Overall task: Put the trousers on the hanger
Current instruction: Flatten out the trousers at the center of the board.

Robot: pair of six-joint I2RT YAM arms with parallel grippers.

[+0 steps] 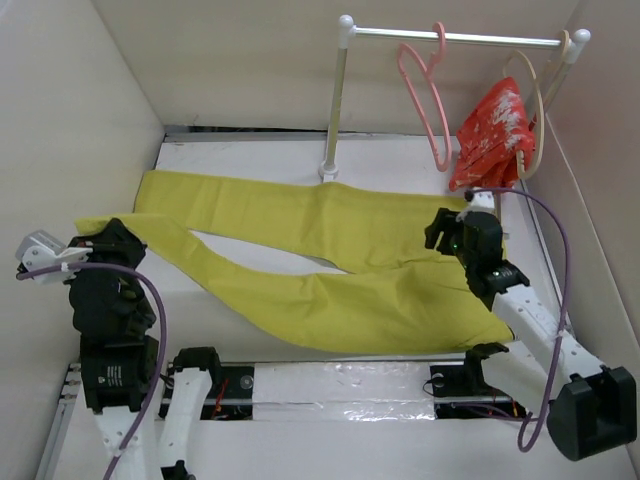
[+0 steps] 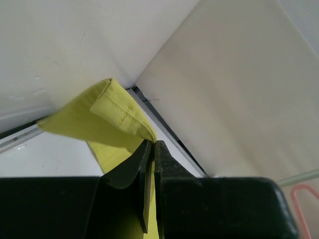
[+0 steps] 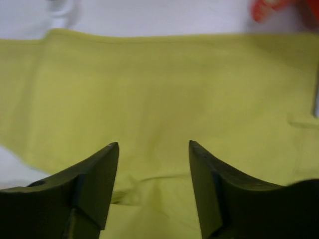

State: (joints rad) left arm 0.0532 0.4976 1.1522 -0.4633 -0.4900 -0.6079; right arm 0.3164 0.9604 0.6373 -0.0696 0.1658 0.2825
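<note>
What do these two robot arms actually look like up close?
The left arm and right arm have white links, black joints and looping purple cables. The left gripper and right gripper are black, with two pointed wedge fingers.

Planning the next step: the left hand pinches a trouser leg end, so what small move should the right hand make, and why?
Probably lower the right hand and close it on the trousers. Its fingers stand open over the flat yellow cloth, holding nothing, while the left hand is shut on a leg hem; a second grip seems needed before lifting.
</note>
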